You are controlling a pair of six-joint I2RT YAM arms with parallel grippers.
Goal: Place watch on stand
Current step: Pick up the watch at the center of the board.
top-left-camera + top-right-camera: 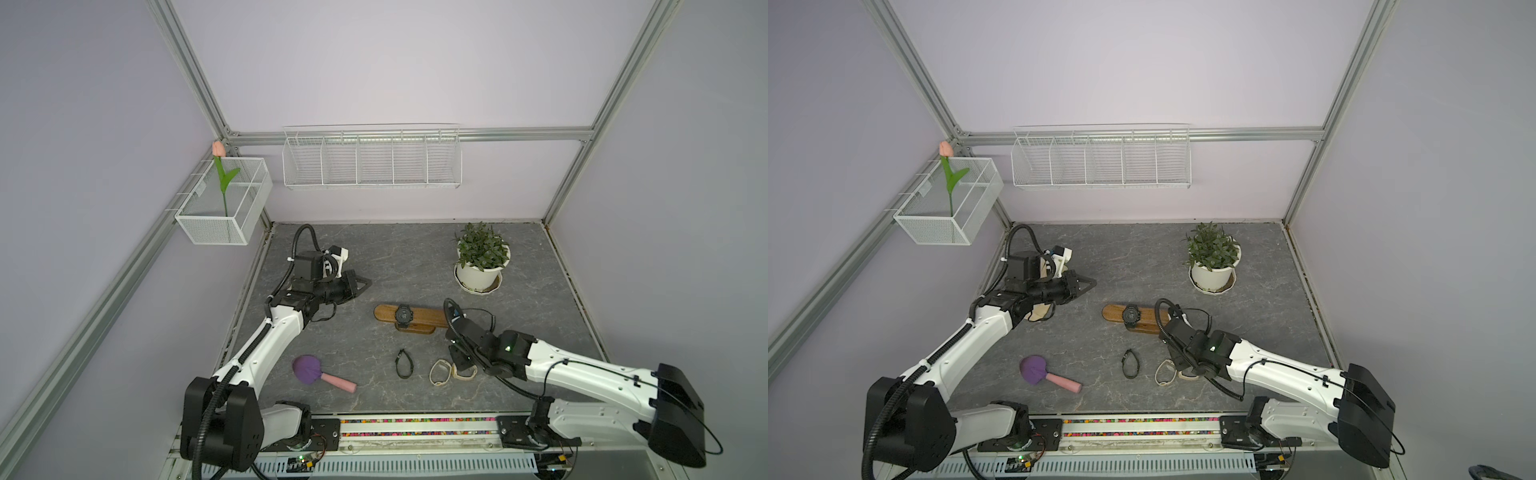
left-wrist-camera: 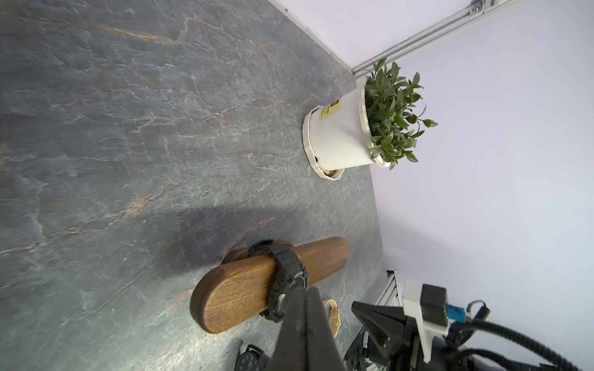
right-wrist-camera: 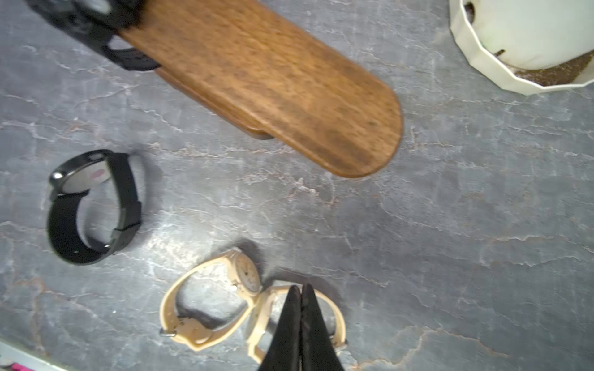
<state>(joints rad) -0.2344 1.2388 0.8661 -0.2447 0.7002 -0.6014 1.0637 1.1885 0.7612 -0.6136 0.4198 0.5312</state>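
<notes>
The wooden stand point(image 1: 424, 318) point(image 1: 1113, 313) lies mid-table with a chunky black watch point(image 1: 403, 314) point(image 2: 289, 279) strapped round its bar. On the table in front of it lie a slim black watch point(image 1: 404, 363) point(image 3: 93, 205) and two beige watches point(image 1: 440, 372) point(image 3: 209, 302), side by side. My right gripper point(image 3: 300, 287) is shut, and its tips hang over the strap loop of the right-hand beige watch point(image 3: 334, 318). Contact with that watch cannot be told. My left gripper point(image 1: 368, 284) point(image 2: 308, 290) is shut and empty, left of the stand point(image 2: 241, 289) and pointing toward it.
A potted plant point(image 1: 482, 266) in a white pot stands at the back right, close behind the stand's right end. A purple-headed brush with a pink handle point(image 1: 320, 372) lies front left. White wire baskets point(image 1: 372, 160) point(image 1: 224, 203) hang on the back and left walls.
</notes>
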